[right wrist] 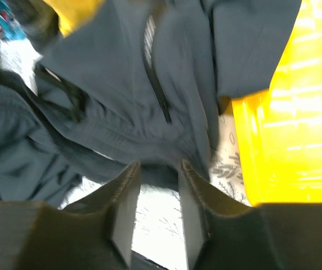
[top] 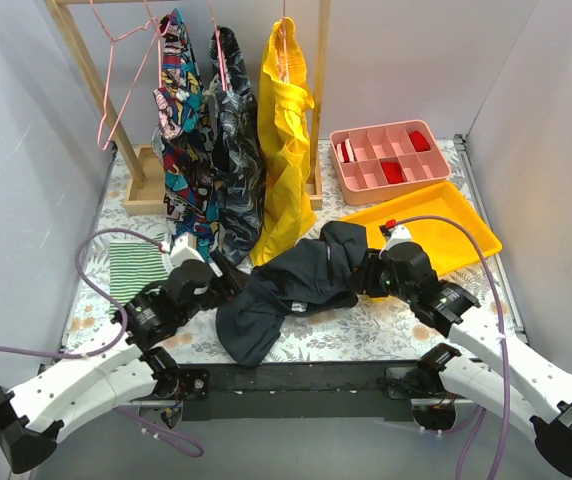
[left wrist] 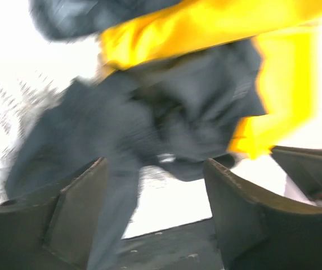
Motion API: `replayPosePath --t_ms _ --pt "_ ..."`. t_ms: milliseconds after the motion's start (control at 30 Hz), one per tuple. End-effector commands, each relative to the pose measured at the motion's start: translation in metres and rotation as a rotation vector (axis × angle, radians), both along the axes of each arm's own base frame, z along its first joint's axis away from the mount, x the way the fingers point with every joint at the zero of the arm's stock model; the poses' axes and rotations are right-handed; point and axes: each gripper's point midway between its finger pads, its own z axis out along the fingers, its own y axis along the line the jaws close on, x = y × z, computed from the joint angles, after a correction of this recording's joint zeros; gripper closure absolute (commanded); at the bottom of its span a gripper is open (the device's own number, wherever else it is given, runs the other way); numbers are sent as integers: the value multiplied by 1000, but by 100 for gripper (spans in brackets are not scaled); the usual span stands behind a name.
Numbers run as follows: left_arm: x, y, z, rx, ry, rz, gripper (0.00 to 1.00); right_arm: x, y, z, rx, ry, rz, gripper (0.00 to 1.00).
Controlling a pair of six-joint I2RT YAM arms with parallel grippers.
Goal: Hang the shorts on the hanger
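Note:
The dark navy shorts (top: 296,285) lie crumpled on the floral table between my two grippers. My right gripper (top: 368,272) is at their right end. In the right wrist view its fingers are parted at a bunched edge of the shorts (right wrist: 150,112), and folds run toward the tips (right wrist: 158,166). My left gripper (top: 228,277) is at the shorts' left end, jaws wide apart (left wrist: 152,169). A strand of the dark cloth (left wrist: 116,197) runs past its left finger. The empty pink hanger (top: 126,70) hangs on the wooden rail at the far left.
A multicoloured garment (top: 181,130), a black-and-grey patterned one (top: 236,150) and a yellow one (top: 284,140) hang on the rail. A pink divided box (top: 391,155) and a yellow tray (top: 446,230) stand at the right. A green striped cloth (top: 134,268) lies at the left.

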Motion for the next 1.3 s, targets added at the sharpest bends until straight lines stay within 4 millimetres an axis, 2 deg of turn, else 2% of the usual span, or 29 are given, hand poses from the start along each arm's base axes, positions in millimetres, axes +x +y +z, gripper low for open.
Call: replayPosePath --t_ms 0,33,67,167,200,233,267,300,367,400,433,467,500,533,567,600,633,667,733,767,800,833,867,900,967,1000,1100,1133,1267 --pt "8 16 68 43 -151 4 26 13 -3 42 3 -102 -20 52" --pt "8 18 78 48 -172 3 24 14 -3 46 0 -115 -14 51" --pt "10 20 101 34 -217 3 23 15 -2 54 6 -131 -11 48" --pt "21 36 143 118 -339 36 21 18 -4 63 -2 -156 -10 44" --pt "28 40 178 114 -404 73 21 19 -3 63 -7 -159 -7 44" --pt "38 56 196 198 -468 135 20 20 -1 64 -8 -162 -2 43" --pt "45 60 212 231 -510 160 20 22 0 64 -12 -164 5 42" --pt "50 64 254 200 -600 205 20 21 4 66 -1 -163 25 42" --pt "70 65 270 349 -641 238 20 22 11 65 1 -155 56 42" --pt "77 66 284 364 -668 262 20 21 15 65 5 -144 78 42" --pt "86 75 306 371 -694 305 20 21 18 65 5 -141 93 42" --pt "105 56 304 396 -703 201 18 21 19 65 1 -141 100 42" --pt "121 58 301 406 -678 184 18 21 19 64 -5 -143 110 42" --pt "142 103 324 408 -677 296 18 21 19 63 -10 -145 114 42" --pt "171 86 307 341 -626 161 23 21 19 63 -12 -150 120 42" --pt "181 102 309 331 -603 176 26 21 18 62 -24 -153 124 42" --pt "189 127 324 330 -626 233 26 22 17 61 -31 -155 125 42" --pt "195 133 328 338 -642 247 24 21 16 59 -37 -153 122 42" --pt "199 154 364 341 -742 315 20 20 16 56 -41 -149 129 42" --pt "210 157 365 334 -740 303 20 19 17 55 -40 -149 137 42" --pt "216 179 365 352 -719 343 19 18 17 52 -41 -143 143 42" --pt "222 188 371 357 -718 362 19 17 18 49 -45 -137 149 42" --pt "221 197 390 362 -746 387 19 17 19 48 -45 -134 160 42" --pt "239 213 373 378 -685 403 19 17 19 47 -50 -132 160 42" --pt "248 229 374 397 -674 431 19 18 19 47 -59 -136 169 42" --pt "255 241 365 418 -648 456 19 16 23 46 -50 -125 193 42" --pt "268 251 353 454 -633 429 18 17 27 47 -54 -125 214 42" --pt "278 255 341 475 -607 414 19 18 28 47 -52 -127 215 42" --pt "298 250 322 528 -596 299 20 17 32 41 -56 -111 242 42"
